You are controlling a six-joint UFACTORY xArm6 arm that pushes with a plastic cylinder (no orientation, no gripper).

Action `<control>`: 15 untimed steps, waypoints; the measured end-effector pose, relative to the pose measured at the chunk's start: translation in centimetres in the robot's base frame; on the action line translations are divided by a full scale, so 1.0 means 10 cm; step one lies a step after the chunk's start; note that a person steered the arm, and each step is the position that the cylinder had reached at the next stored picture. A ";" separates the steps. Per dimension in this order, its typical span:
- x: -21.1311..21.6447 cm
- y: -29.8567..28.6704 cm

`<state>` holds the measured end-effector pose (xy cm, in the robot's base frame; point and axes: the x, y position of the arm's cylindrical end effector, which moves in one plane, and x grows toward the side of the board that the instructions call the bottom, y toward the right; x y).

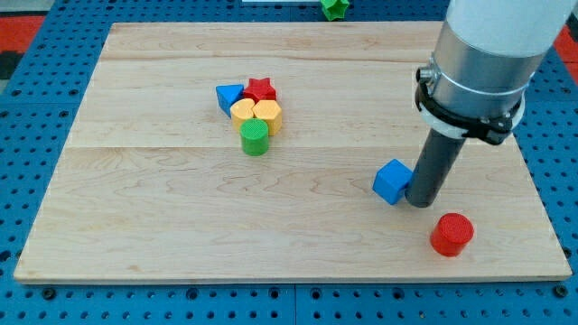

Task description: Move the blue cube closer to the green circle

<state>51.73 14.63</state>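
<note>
Tip touches blue cube's right side; no claw, nothing held. Green circle well apart, view's left.

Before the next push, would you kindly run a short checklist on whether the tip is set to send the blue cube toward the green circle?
1. My tip against the blue cube: ok, at its right side.
2. Push side suits heading: ok, green circle lies to the view's upper left.
3. Path between them free of blocks: ok.
4. Red cylinder out of the way: ok, it sits below-right of my tip.
5. Exact contact: cannot tell.
</note>
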 end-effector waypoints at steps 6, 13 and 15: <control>-0.22 -0.54; -0.31 -3.09; -0.43 -2.85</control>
<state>47.40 -13.91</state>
